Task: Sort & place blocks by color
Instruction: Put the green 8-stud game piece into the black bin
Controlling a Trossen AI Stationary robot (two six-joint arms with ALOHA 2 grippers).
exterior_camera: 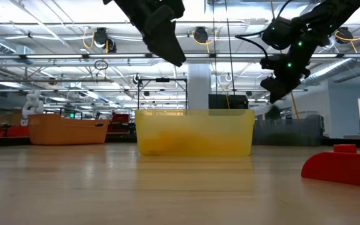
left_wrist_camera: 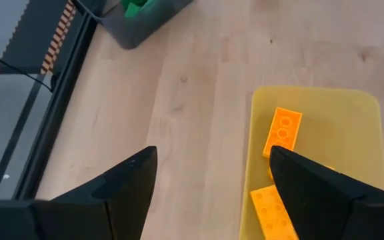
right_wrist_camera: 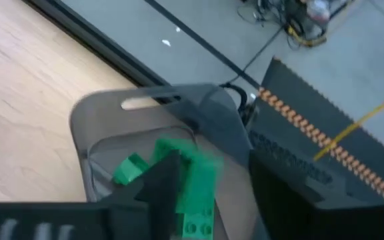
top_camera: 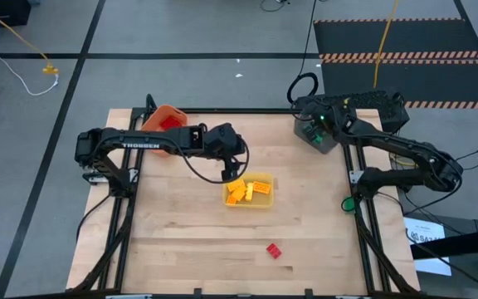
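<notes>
Yellow blocks (top_camera: 247,191) lie in the yellow bin (top_camera: 265,204) at mid-table; in the left wrist view they (left_wrist_camera: 283,131) rest flat on its floor. My left gripper (top_camera: 231,173) (left_wrist_camera: 212,180) hovers open over that bin's left rim, holding nothing. Green blocks (right_wrist_camera: 189,183) lie in the dark grey bin (right_wrist_camera: 105,123) at the far right. My right gripper (top_camera: 314,126) (right_wrist_camera: 212,193) hangs open above them. One red block (top_camera: 274,250) (exterior_camera: 349,165) lies flat on the table near the front edge. Red blocks (top_camera: 166,123) fill the orange bin (top_camera: 158,112).
The orange bin (exterior_camera: 67,130) stands at the far left and the grey bin (top_camera: 332,143) at the far right corner. Bare wood lies between the yellow bin (exterior_camera: 195,132) and the near edge, apart from the red block. Cables trail on the floor beyond the table.
</notes>
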